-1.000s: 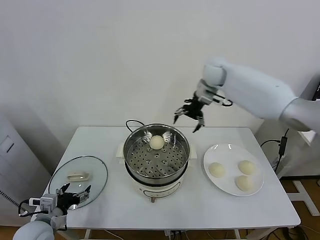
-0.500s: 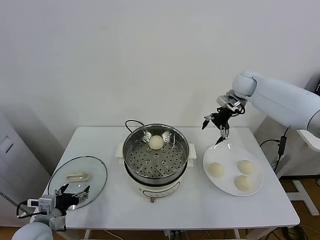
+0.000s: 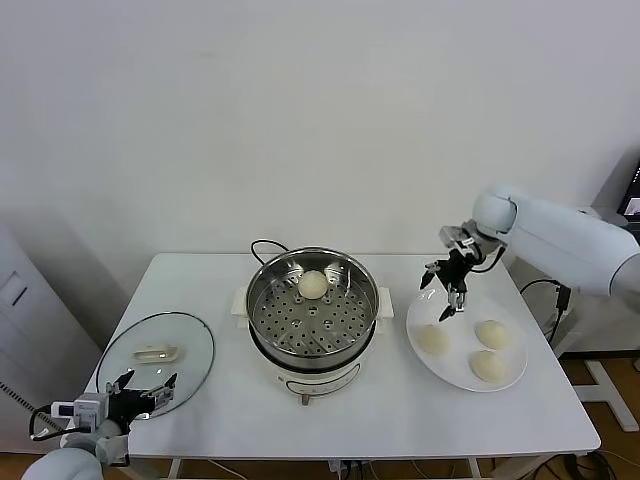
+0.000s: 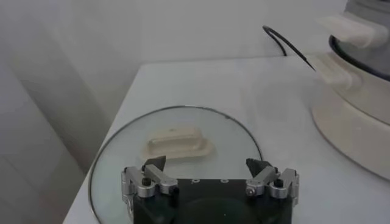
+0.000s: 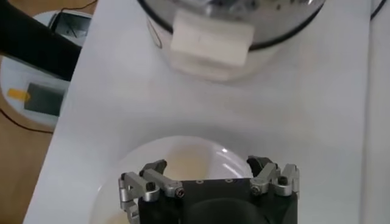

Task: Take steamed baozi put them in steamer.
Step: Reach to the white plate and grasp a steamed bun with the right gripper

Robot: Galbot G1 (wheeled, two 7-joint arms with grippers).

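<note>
The steamer (image 4: 359,115) ran off the left wrist view's edge, its inside unseen. In the right wrist view, the right gripper (image 5: 208,176) body hid most of the plate (image 5: 183,155), but one baozi and part of another showed there. The steamer's (image 5: 228,27) pot was cut off.

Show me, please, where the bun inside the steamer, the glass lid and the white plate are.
bun in steamer (image 3: 313,284), head view, top of its dome
glass lid (image 3: 190,350), head view, bare glass right of its handle
white plate (image 3: 452,371), head view, bare front rim
</note>
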